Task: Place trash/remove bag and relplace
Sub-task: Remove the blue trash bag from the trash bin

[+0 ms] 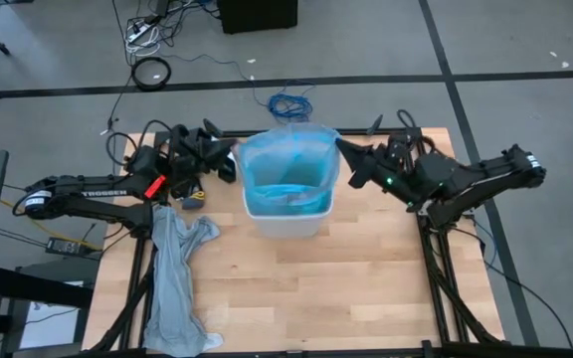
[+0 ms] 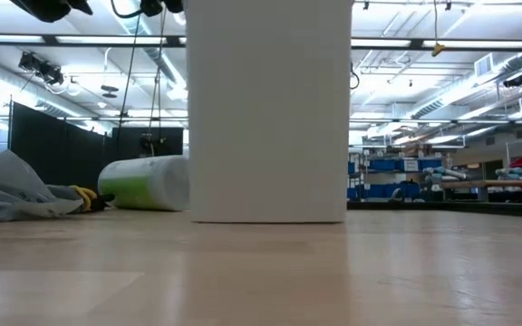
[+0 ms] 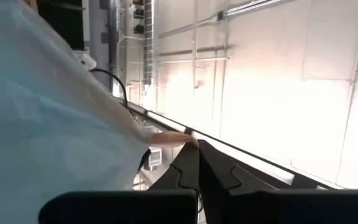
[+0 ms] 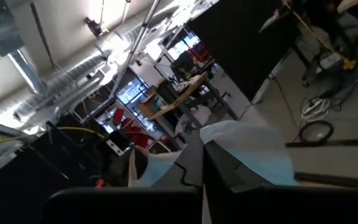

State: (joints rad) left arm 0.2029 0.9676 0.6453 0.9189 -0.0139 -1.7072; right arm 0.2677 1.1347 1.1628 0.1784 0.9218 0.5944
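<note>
A white bin (image 1: 288, 221) stands on the far middle of the wooden table and fills the centre of the low view (image 2: 270, 109). The thin light-blue bag (image 1: 288, 164) sits in it, its mouth spread open between my two grippers. My left gripper (image 1: 234, 157) is shut on the bag's left rim and my right gripper (image 1: 344, 150) on its right rim. The same bag shows beside the fingers in the left wrist view (image 3: 48, 124) and in the right wrist view (image 4: 247, 149). The trash is hidden. My left gripper pinches the bag's top edge on its left side (image 3: 161, 138) between its two shut fingers, coming from the table's left. The film spreads away from the fingertips, and the bag's lower part stays in the bin. My right gripper pinches the bag's top edge on its right side (image 4: 219, 134) between its two shut fingers, coming from the table's right. The film bunches at the fingertips, and the bag's lower part stays in the bin.
A long limp grey cloth lies along the table's left side toward the near edge. A white roll with green print (image 2: 145, 184) and a yellow item (image 2: 84, 196) lie left of the bin. Bare wood stretches in front of the bin (image 1: 316, 288).
</note>
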